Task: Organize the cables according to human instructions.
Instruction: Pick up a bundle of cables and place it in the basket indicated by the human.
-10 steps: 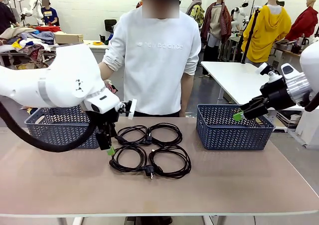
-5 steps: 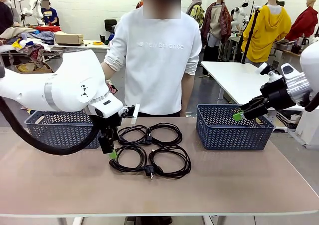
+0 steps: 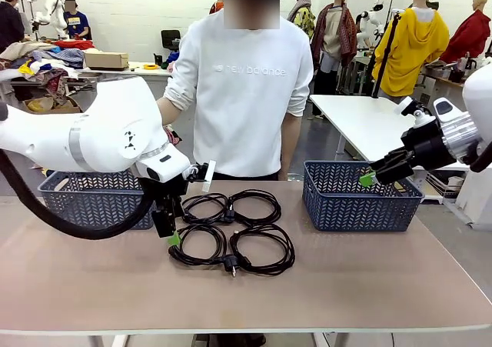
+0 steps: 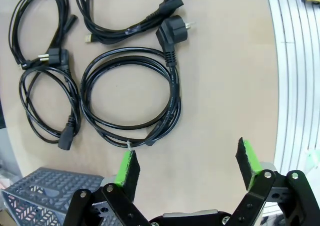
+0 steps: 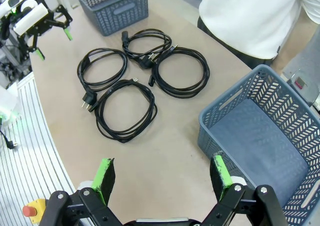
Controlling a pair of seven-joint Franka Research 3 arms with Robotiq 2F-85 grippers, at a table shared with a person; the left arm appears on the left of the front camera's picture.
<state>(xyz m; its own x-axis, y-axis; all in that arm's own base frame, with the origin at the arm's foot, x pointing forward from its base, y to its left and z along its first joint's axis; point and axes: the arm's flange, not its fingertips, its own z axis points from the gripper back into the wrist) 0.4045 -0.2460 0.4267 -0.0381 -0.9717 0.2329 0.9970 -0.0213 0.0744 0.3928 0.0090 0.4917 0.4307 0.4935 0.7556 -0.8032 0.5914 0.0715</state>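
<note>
- On the table (image 3: 346,278), between the left basket (image 3: 69,199) and the right basket (image 3: 354,202), the four cables (image 5: 152,79) are lying as round coils. Two are sitting nearer the far edge and two nearer your side, with neighbours touching or overlapping at their rims.
- At the far edge, the person (image 3: 246,101) in a white sweatshirt is standing directly behind the coils, facing you.
- Your left hand (image 3: 169,235) is hanging with its fingers pointing down at the left rim of the near-left coil (image 4: 175,103), well above the table. Its jaws are standing wide apart and it is gripping nothing.
- In the left wrist view, one green pad (image 4: 127,167) is showing just beside that coil's cord, but it is not touching. The other pad is hovering over bare tabletop, toward the near edge.
- The same coil's round plug (image 4: 170,30) is lying flat on the table against the coil's rim, beside the neighbouring near coil.
- Your right hand (image 3: 367,178) is being held up by the right basket, well apart from the cables. Its jaws are also spread wide, with nothing between the pads.
- In the right wrist view, you are looking down past the spread fingers at the basket's blue floor on one side and all four coils farther off, with the left hand beyond them.
</note>
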